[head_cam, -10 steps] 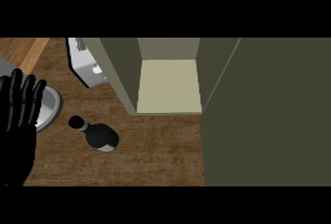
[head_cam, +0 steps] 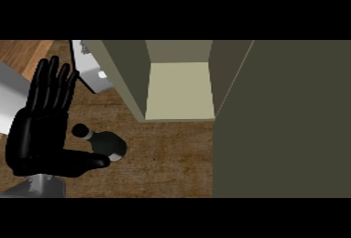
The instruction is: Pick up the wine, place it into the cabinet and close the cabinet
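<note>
Wine (head_cam: 103, 143) sits on the brown counter (head_cam: 171, 158), near us and on the left side. We see the dark bottle from above, with its black cap pointing to the left and a bit away from us. It stands to the left of the cabinet (head_cam: 179, 88) and nearer to us, not inside it.

We see our left hand (head_cam: 42, 135) right beside the bottle, on its left. The hand is wide: the fingers (head_cam: 55, 86) are straight and point to the far side. The thumb (head_cam: 81, 162) sticks out to the right and its tip reaches the near edge of the bottle. We cannot tell if it really touches. The hand holds nothing.

The cabinet is open. We look down into it and see a pale shelf (head_cam: 179, 90) inside. Its big dark door (head_cam: 284, 121) fills the right side of our view.

A white thing (head_cam: 93, 69) lies on the far left, just beside the cabinet wall. We cannot tell what it is.

We do not see our right hand.
</note>
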